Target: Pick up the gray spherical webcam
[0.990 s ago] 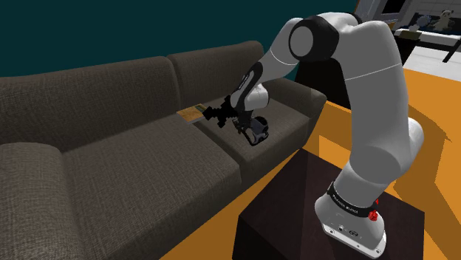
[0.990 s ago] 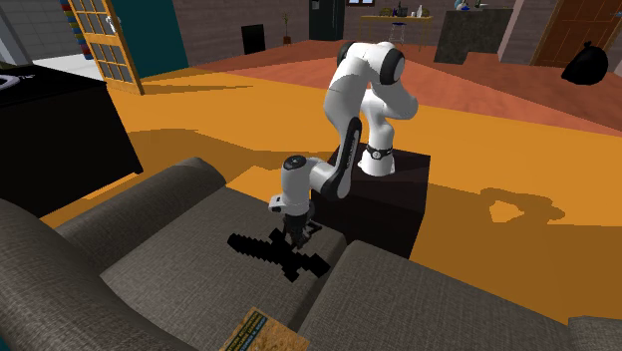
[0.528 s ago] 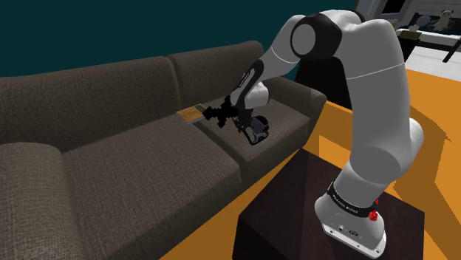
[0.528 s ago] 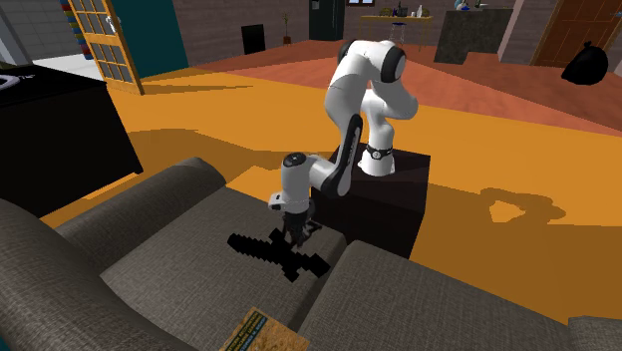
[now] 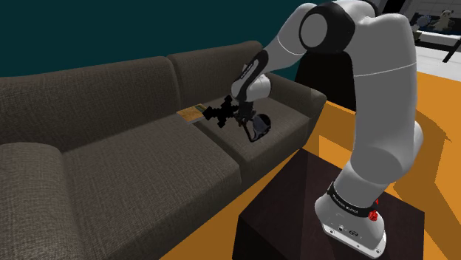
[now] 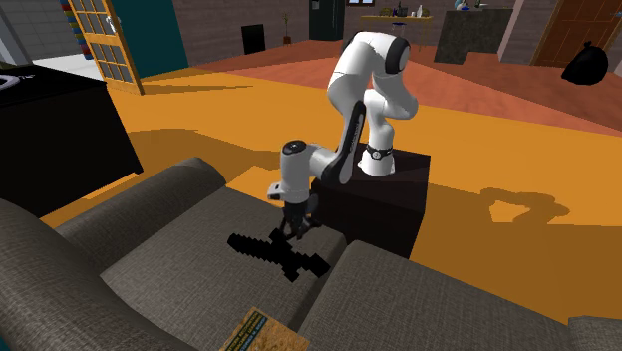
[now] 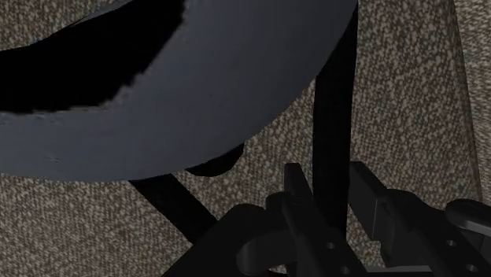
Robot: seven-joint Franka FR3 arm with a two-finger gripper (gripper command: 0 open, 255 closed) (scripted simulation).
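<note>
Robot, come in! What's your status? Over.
Hand shut on grey webcam. Webcam close to sofa seat. Black blocky thing lies beside, not blocking.

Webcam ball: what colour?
Bluish grey webcam with a black patch; shows best in the wrist view.

Sofa: one
Seat cushions on it, by the shoulder view: two
Webcam: one
Blocky black sword shape: one
Flat brown booklet: one
Arm: one
Stand: one
Black bag on the far floor: one
Paned door: one
Black cabinet: one
</note>
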